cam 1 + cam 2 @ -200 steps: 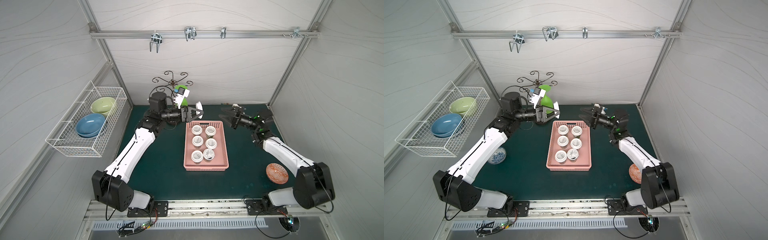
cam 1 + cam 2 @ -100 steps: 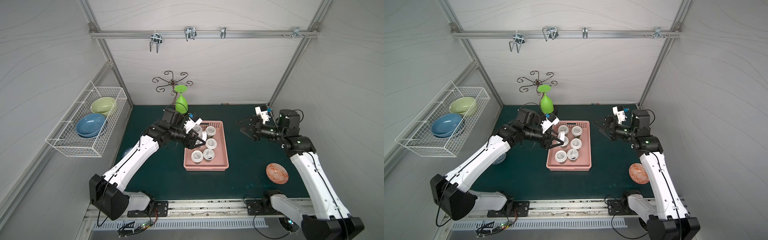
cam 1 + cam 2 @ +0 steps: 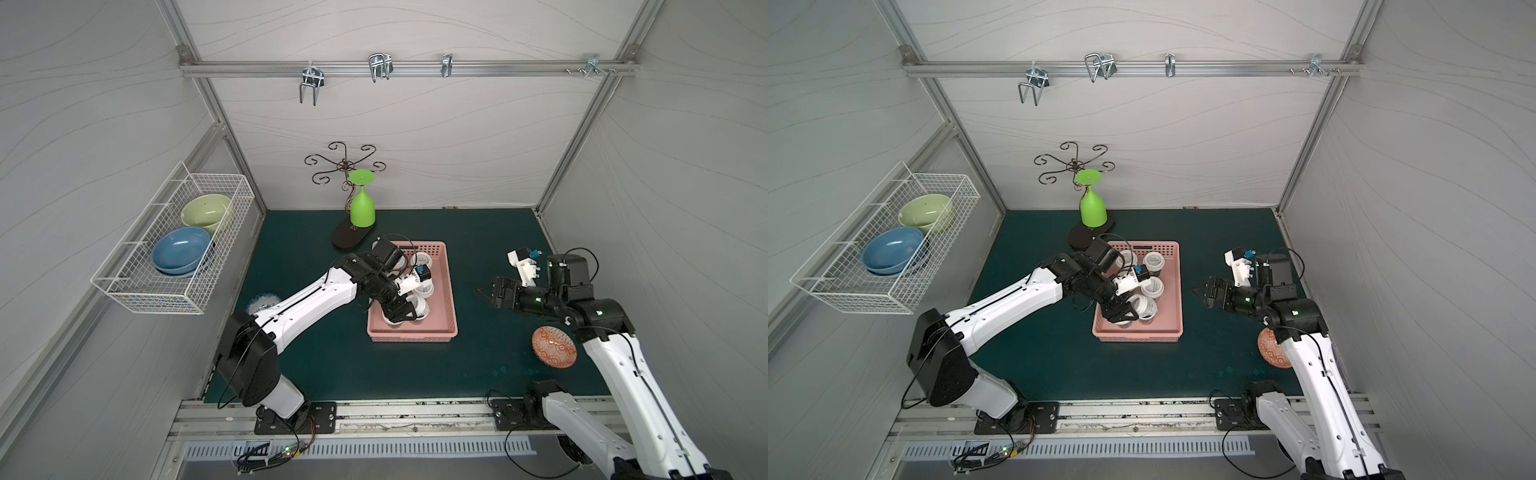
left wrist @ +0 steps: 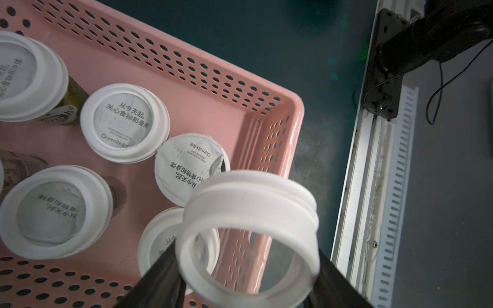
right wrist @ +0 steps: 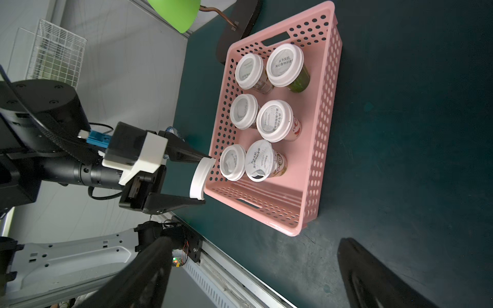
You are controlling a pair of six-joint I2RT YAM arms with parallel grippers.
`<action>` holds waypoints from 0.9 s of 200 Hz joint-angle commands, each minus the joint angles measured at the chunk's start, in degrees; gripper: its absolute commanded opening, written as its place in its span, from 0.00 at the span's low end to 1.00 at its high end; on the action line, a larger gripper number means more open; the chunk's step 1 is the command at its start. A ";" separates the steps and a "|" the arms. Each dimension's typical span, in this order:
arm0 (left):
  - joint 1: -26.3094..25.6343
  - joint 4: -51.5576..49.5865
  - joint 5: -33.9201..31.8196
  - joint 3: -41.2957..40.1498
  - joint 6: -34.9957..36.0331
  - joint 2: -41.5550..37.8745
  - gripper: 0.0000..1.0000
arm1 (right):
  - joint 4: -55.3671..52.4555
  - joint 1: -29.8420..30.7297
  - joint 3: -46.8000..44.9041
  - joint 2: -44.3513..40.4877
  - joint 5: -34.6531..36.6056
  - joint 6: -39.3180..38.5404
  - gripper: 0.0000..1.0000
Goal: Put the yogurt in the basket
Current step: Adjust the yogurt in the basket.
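The pink basket (image 3: 451, 291) (image 3: 1178, 291) (image 5: 324, 128) sits mid-table with several yogurt cups (image 5: 274, 120) (image 4: 125, 122) standing in it. One cup (image 5: 262, 160) (image 4: 186, 162) shows only its foil seal, with no white cap. My left gripper (image 3: 401, 318) (image 3: 1121, 318) (image 5: 206, 180) (image 4: 246, 277) is shut on a loose white lid (image 5: 198, 178) (image 4: 250, 197), held on edge at the basket's near-left corner. Right of the basket, my right gripper (image 3: 484, 291) (image 3: 1198, 291) (image 5: 253, 280) hovers open with nothing between its fingers.
A white wire basket (image 3: 178, 245) on the left wall holds a green and a blue bowl. A green glass (image 3: 362, 208) hangs on a stand behind the pink basket. An orange patterned dish (image 3: 554, 347) lies at the right. A small blue-white dish (image 3: 262, 299) lies under the left arm.
My left gripper has swung from behind the basket's far end to its near-left corner. The right arm has drawn back to the right, and its jaws have opened wide.
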 commanded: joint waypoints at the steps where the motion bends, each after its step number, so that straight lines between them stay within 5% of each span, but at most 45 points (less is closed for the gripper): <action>1: -1.98 -0.57 -4.88 4.36 3.41 3.04 0.65 | -0.85 0.64 -1.91 -0.50 0.85 -1.18 0.99; 95: -4.75 -1.29 -9.81 10.83 5.45 13.36 0.66 | 8.68 15.86 -5.80 7.58 2.21 6.68 0.92; 180: -4.86 -6.69 -12.70 15.15 6.68 17.70 0.67 | 10.57 12.11 -9.67 6.37 1.22 8.42 0.91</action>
